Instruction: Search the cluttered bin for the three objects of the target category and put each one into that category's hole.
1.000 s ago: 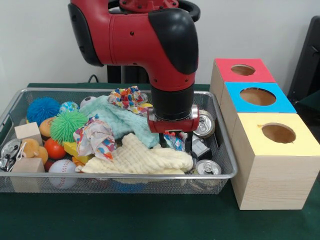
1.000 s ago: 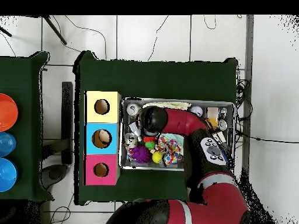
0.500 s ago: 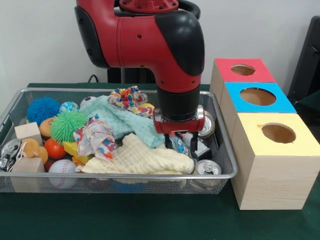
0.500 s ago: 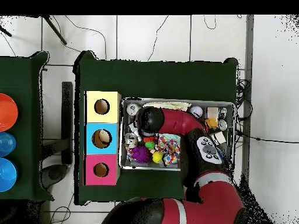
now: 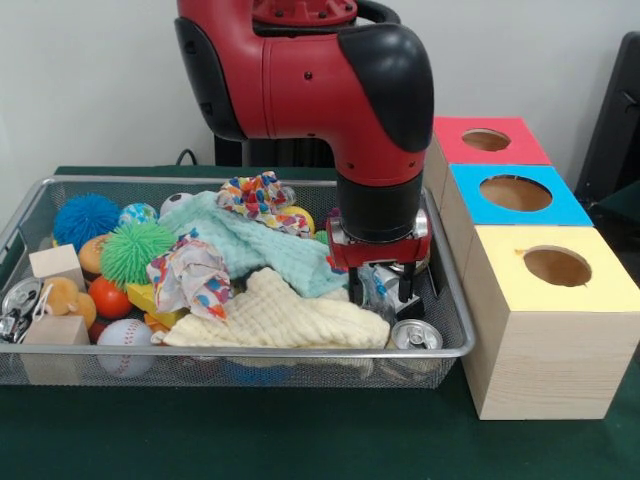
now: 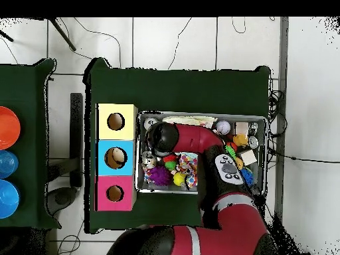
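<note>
Front view, near to far. An upright drink can (image 5: 416,335) is standing in the near right corner of the wire bin (image 5: 240,365), top showing; it looks like a fair candidate for the target category, though the task names no category, so this is my guess. Left of it the cream waffle cloth (image 5: 275,318) is lying along the near rim, with a baseball (image 5: 126,340) and a wooden block (image 5: 55,333) at the near left. Just behind the can the gripper (image 5: 382,292) is reaching down among small packets at the right end of the bin; the two dark fingers (image 5: 405,290) are standing apart with something pale and crumpled between them, but I cannot tell whether they are gripping it or only straddling it. Farther back, the mint cloth (image 5: 250,248) is draped over the middle and a patterned cloth (image 5: 257,196) sits on top. To the right the yellow box (image 5: 590,300), blue box (image 5: 570,210) and red box (image 5: 520,150) are lined up, nearest to farthest. To do this step well: keep the wrist vertical, centre the fingers on one item only, avoid snagging cloth edges, and lift straight up before swinging right.
</note>
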Motion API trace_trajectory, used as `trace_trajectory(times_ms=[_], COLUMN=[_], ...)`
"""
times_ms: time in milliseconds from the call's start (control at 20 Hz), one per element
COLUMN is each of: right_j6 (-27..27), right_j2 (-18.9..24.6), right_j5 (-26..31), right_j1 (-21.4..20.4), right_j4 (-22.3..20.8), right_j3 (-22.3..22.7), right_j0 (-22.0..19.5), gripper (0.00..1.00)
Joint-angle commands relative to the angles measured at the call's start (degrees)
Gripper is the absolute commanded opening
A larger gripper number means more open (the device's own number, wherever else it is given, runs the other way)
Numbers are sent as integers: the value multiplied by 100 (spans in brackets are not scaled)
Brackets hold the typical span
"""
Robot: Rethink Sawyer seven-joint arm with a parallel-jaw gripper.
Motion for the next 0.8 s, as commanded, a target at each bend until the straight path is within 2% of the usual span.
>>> trace_trajectory(times_ms=[50,450,800], right_j6=[264,160,204], right_j2=[420,458,464], right_j5=[-155,-230,-103], right_j1=[268,279,-17], right_j4=[-94,-142,-77], right_j3=[386,448,724], right_j0=[-66,-177,-223], gripper=[100,100,100])
